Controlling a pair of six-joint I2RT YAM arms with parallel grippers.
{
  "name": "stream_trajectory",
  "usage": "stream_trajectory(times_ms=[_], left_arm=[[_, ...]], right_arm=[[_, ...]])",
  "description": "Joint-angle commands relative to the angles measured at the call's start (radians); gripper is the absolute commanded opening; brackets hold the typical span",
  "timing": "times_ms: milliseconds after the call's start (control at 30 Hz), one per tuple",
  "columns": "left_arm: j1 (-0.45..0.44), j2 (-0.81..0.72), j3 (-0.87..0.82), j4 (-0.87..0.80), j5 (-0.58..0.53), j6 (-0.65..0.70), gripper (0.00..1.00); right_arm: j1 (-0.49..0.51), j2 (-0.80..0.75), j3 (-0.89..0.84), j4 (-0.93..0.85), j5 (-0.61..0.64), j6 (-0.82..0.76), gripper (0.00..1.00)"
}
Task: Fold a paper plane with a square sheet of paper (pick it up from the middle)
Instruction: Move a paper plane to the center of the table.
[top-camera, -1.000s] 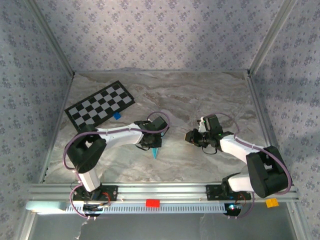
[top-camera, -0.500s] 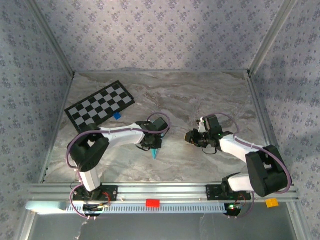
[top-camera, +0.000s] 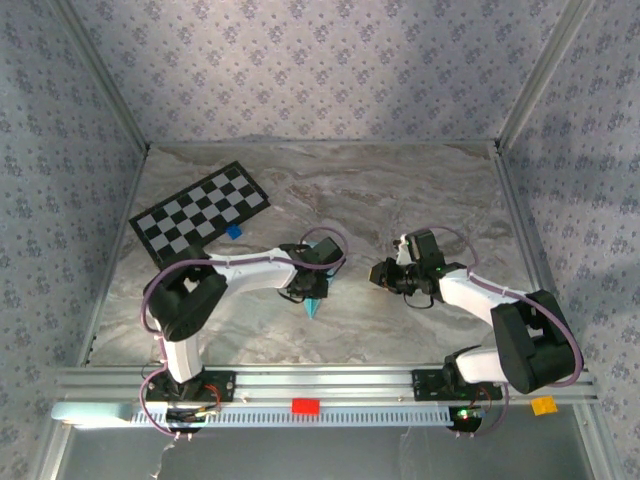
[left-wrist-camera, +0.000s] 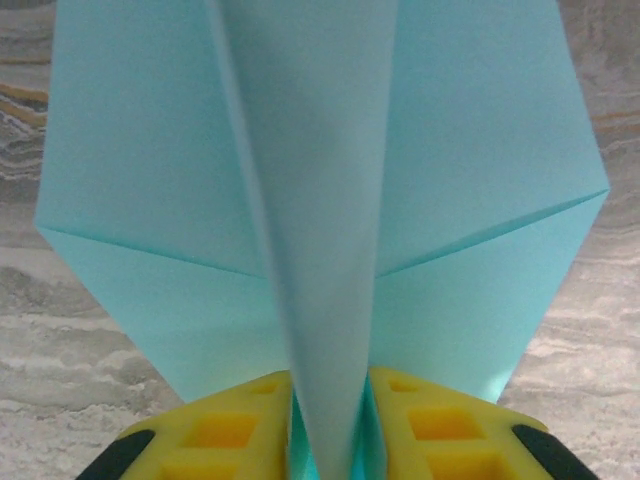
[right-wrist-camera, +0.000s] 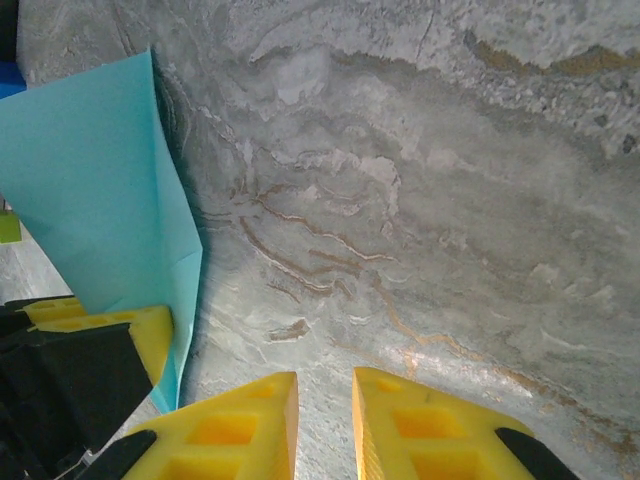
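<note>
The paper plane (top-camera: 318, 303) is a light sky-blue folded sheet with a centre keel and two wings spread to the sides (left-wrist-camera: 150, 150). It is at the table's middle, pointed end toward the near edge. My left gripper (top-camera: 313, 290) is closed on the keel, whose fold stands between its yellow fingers (left-wrist-camera: 330, 425). My right gripper (top-camera: 378, 272) rests low over bare marble to the right of the plane, its jaws a narrow gap apart with nothing between them (right-wrist-camera: 325, 400). In the right wrist view the plane (right-wrist-camera: 100, 180) is at the left edge.
A black-and-white checkerboard card (top-camera: 200, 212) lies at the back left with a tiny dark-blue block (top-camera: 234, 231) by its near long edge. Patterned walls close the table on three sides. A metal rail (top-camera: 320, 380) runs along the near edge.
My left gripper has shifted a little to the right with the plane, and its jaws have eased apart slightly. The right arm has stayed still.
</note>
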Motion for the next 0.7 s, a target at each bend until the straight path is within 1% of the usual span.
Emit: stream_trajectory(times_ms=[0, 167, 267, 400, 500, 667], left_arm=[[-0.022, 0.087, -0.002, -0.025, 0.012, -0.019, 0.25], [-0.036, 0.140, 0.045, -0.054, 0.007, -0.040, 0.27], [-0.037, 0.157, 0.071, -0.059, 0.005, -0.061, 0.33], [-0.037, 0.181, 0.105, -0.067, 0.002, -0.080, 0.34], [-0.039, 0.200, 0.129, -0.076, 0.001, -0.096, 0.37], [-0.039, 0.215, 0.151, -0.086, -0.006, -0.146, 0.39]], right_arm=[[0.007, 0.003, 0.031, -0.016, -0.013, 0.002, 0.23], [0.007, 0.003, 0.035, -0.018, -0.012, 0.002, 0.23], [0.005, -0.006, 0.037, -0.022, -0.002, 0.002, 0.23], [0.001, -0.029, 0.035, -0.036, 0.022, -0.005, 0.23], [-0.004, -0.055, 0.032, -0.052, 0.050, -0.013, 0.23], [-0.014, -0.091, 0.028, -0.074, 0.077, -0.023, 0.24]])
